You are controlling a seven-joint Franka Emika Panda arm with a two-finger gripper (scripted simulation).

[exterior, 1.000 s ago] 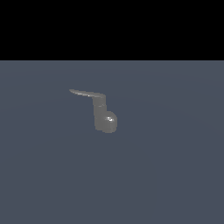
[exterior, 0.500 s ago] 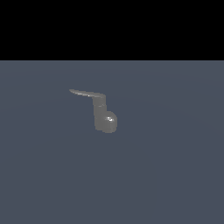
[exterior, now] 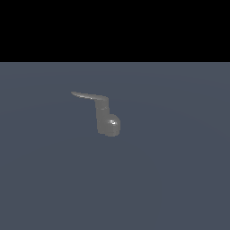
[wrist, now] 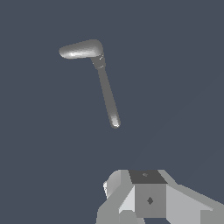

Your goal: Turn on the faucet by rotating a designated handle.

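Observation:
The faucet is a small dull-grey upright fixture with a shiny bulge low down, standing on the flat blue-grey floor in the exterior view. Its handle is a thin curved lever that projects from the top toward the exterior view's left. No arm shows in that view. In the wrist view the faucet appears as a narrow stem, with the flat handle bent off its far end. My gripper shows only as grey blocks at the picture's edge. It is well apart from the faucet and touches nothing.
Plain blue-grey floor lies all around the faucet, under a black background band. No other object is in view.

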